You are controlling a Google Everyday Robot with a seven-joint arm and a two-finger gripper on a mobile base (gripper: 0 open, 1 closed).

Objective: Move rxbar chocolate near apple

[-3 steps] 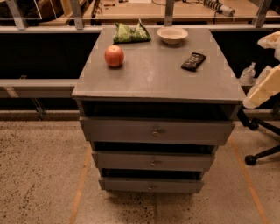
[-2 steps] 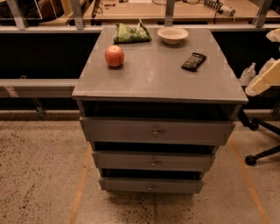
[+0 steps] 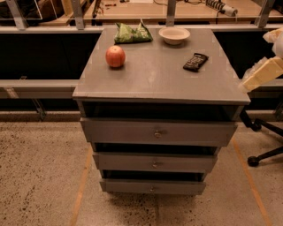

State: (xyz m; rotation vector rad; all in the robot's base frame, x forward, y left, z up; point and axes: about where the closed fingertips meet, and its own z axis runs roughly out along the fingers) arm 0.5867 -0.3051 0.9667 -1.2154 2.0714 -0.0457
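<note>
Room: speckled floor [image 3: 40, 176], a wooden bench [image 3: 132, 11] behind a metal rail, and a chair base [image 3: 263, 154] at the right.
Table: grey table [image 3: 154, 84] with three drawers [image 3: 157, 132] below, all slightly pulled out.
Rxbar: the rxbar [image 3: 195, 62] lies flat near the table's right edge, about midway front to back, skewed to the edges and touching nothing.
Apple: the apple [image 3: 115, 56] stands toward the left edge, in the back half, well apart from the rxbar.
Others: a green bag [image 3: 132, 33] at the back edge just behind the apple; a bowl [image 3: 174, 34] at the back edge, between the bag and the back right corner.
End effector: the end effector [image 3: 264, 73] shows as a cream piece at the right border of the view, off the table's right edge, beside the front right corner and clear of everything.
Grip: cannot tell whether it is released or clenched; it carries nothing that shows.
Change: over the last second the end effector has kept about the same height and edged slightly toward the table; rxbar, apple, bag and bowl have not moved.
Meaning: this looks like the start of the approach, with the grasp and the carry leftward across the table not yet begun.
Next: likely a reach over the right edge down onto the rxbar, which lies flat and thin, so a low pinch seems needed.
</note>
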